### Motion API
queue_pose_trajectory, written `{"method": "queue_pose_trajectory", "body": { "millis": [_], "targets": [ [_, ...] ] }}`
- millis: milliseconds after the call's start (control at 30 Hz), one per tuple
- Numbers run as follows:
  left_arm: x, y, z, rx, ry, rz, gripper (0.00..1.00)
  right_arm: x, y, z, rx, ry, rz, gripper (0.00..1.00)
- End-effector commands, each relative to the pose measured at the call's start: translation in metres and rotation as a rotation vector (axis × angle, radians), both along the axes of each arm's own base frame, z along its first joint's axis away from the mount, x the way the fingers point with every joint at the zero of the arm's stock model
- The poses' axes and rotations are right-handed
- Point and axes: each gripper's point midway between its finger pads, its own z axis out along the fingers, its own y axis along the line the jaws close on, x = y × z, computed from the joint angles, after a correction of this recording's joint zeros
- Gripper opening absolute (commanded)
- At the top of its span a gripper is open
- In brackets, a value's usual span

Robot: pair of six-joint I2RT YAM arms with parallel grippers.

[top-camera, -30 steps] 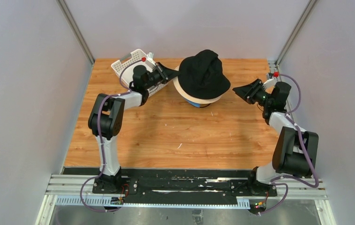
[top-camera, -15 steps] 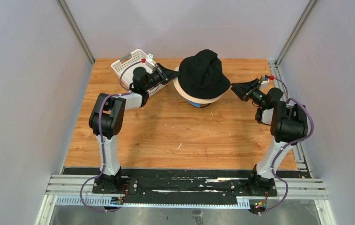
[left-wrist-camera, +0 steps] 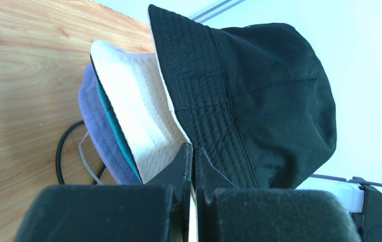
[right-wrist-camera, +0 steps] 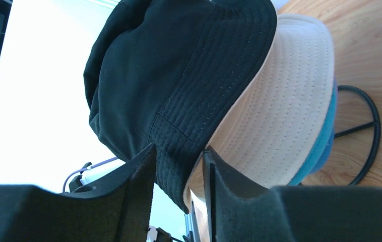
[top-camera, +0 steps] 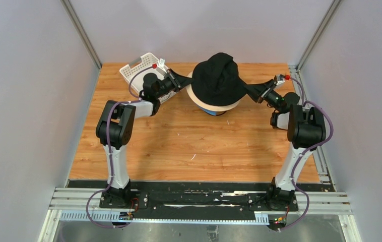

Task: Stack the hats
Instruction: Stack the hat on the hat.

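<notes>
Black hat (top-camera: pixel 219 80) crowns the pile (right-wrist-camera: pixel 290 101), probably only seating left; left fingers (left-wrist-camera: pixel 178 169) pinch its brim, right fingers (right-wrist-camera: pixel 139 174) straddle it half-open.

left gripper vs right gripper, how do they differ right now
The left gripper is shut; the right gripper is open. The left gripper pinches the left brim of the black hat; the right gripper only straddles its right brim. Both sit at this topmost hat.

White basket (top-camera: pixel 134 70), black wire stand (right-wrist-camera: pixel 378 126)
</notes>
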Motion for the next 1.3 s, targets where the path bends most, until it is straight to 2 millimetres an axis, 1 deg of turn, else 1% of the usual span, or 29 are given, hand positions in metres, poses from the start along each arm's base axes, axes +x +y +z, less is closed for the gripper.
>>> {"method": "queue_pose_trajectory", "body": {
  "millis": [0, 133, 167, 200, 367, 533, 700, 900, 1267],
  "targets": [
    [-0.002, 0.002, -0.029, 0.039, 0.04, -0.016, 0.0, -0.001, 0.013, 0.019, 0.0, -0.081, 0.044, 0.33],
    [-0.002, 0.004, -0.038, 0.059, 0.061, -0.005, 0.0, -0.001, 0.015, 0.017, 0.003, -0.076, 0.046, 0.06],
    [-0.001, 0.006, -0.041, 0.066, 0.067, 0.003, 0.0, -0.001, 0.015, 0.016, 0.002, -0.072, 0.046, 0.02],
    [-0.002, 0.007, -0.044, 0.074, 0.077, 0.008, 0.0, -0.001, 0.016, 0.014, 0.001, -0.07, 0.045, 0.01],
    [-0.007, 0.017, -0.072, 0.154, 0.141, 0.052, 0.0, -0.002, 0.016, 0.004, -0.005, -0.056, 0.041, 0.01],
    [-0.012, 0.027, -0.098, 0.23, 0.202, 0.093, 0.0, 0.002, 0.015, -0.009, -0.007, -0.035, 0.04, 0.01],
    [-0.015, 0.028, -0.111, 0.245, 0.229, 0.094, 0.0, 0.005, 0.015, -0.022, -0.012, -0.015, 0.039, 0.01],
    [-0.02, 0.031, -0.132, 0.272, 0.263, 0.098, 0.0, 0.006, 0.015, -0.046, -0.024, 0.027, 0.036, 0.01],
    [-0.024, 0.034, -0.148, 0.29, 0.291, 0.1, 0.0, 0.005, 0.014, -0.078, -0.069, 0.103, 0.021, 0.01]
  ]
}}
